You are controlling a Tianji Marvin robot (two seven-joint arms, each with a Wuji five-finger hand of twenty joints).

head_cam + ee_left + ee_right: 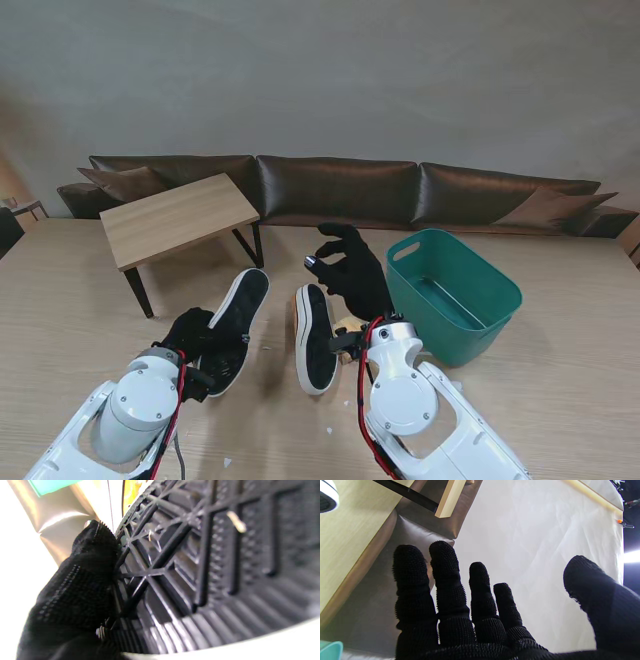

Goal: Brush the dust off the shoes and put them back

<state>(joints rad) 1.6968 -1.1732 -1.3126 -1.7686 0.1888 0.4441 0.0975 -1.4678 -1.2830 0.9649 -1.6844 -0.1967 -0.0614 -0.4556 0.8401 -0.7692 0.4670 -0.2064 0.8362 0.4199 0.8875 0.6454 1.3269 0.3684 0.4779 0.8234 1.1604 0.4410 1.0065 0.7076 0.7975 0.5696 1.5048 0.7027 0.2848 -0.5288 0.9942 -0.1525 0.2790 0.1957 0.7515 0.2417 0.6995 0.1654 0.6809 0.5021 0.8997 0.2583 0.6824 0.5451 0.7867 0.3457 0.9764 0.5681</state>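
Note:
Two black-soled shoes with white rims are in the stand view, one on the wooden tabletop and one held above it. The left shoe point(242, 318) is tilted sole-up, and my left hand point(192, 348) is shut on its heel end. Up close its black tread point(205, 562) carries small pale bits, and a gloved finger point(82, 580) presses on the sole's edge. The second shoe point(316, 342) lies on its side in the middle. My right hand point(350, 272) hovers just beyond it, open, with spread fingers point(447, 585) that hold nothing. A tan wooden piece point(350, 325), possibly the brush, shows beside my right wrist.
A green plastic basket point(490, 290) stands at the right, close to my right arm. A small wooden side table point(175, 218) stands at the far left. A brown sofa point(340, 190) runs along the back. Small white specks point(328, 431) lie on the tabletop near me.

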